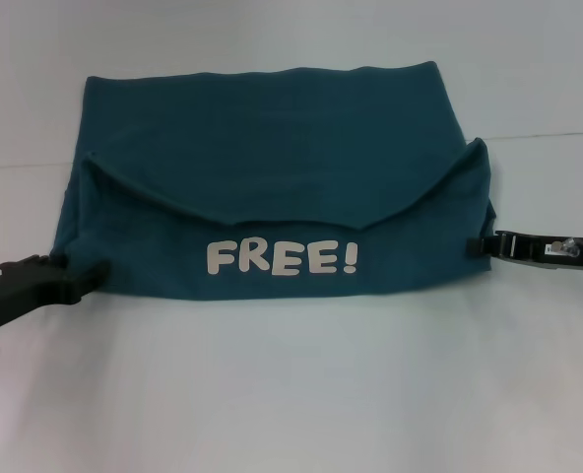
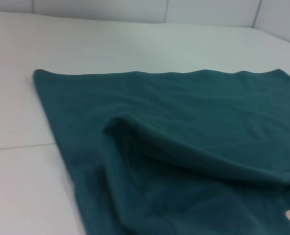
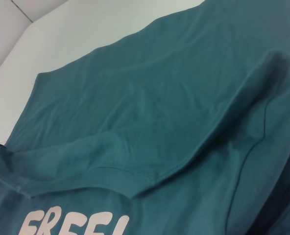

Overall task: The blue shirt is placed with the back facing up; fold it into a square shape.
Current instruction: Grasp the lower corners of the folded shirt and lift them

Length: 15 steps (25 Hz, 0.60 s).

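Note:
The blue shirt (image 1: 272, 168) lies on the white table, its near part folded back over itself. That flap shows a pale "FREE!" print (image 1: 282, 258), and its upper edge sags in the middle. My left gripper (image 1: 80, 276) sits low at the shirt's near-left corner, touching the fabric edge. My right gripper (image 1: 481, 244) is at the shirt's right edge, level with the print. In the left wrist view the blue shirt (image 2: 184, 112) shows a loosely raised fold ridge. The right wrist view shows the blue shirt (image 3: 159, 107) close up, with part of the print (image 3: 71, 224).
The white table (image 1: 291, 394) stretches wide in front of the shirt and to both sides. A table seam (image 1: 548, 135) runs behind the shirt's right side. A pale wall (image 2: 135, 7) rises beyond the far table edge.

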{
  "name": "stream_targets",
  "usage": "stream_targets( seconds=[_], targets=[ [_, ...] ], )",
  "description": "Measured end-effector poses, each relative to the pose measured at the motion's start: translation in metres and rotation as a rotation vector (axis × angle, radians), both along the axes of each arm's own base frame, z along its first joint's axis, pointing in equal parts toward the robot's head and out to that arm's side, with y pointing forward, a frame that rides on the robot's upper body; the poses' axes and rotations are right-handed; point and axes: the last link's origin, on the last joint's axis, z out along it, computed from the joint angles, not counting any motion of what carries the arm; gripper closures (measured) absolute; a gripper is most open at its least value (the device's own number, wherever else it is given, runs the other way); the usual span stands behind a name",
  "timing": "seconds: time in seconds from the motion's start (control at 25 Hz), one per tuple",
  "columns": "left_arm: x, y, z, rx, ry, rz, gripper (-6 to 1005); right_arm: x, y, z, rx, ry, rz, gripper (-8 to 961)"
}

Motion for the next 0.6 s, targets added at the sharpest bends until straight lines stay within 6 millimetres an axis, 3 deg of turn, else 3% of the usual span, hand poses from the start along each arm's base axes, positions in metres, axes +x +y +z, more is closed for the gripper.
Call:
stream_targets(
  seconds=[0.12, 0.6],
  targets=[
    [-0.0006, 0.0002, 0.0015, 0.006, 0.002, 0.003, 262, 0.0002, -0.0003, -0.0005, -0.001, 0.001, -0.001, 908],
    [0.0025, 0.003, 0.0018, 0.008, 0.004, -0.005, 775, 0.0005, -0.0008, -0.0005, 0.0, 0.002, -0.002, 907]
  ],
)
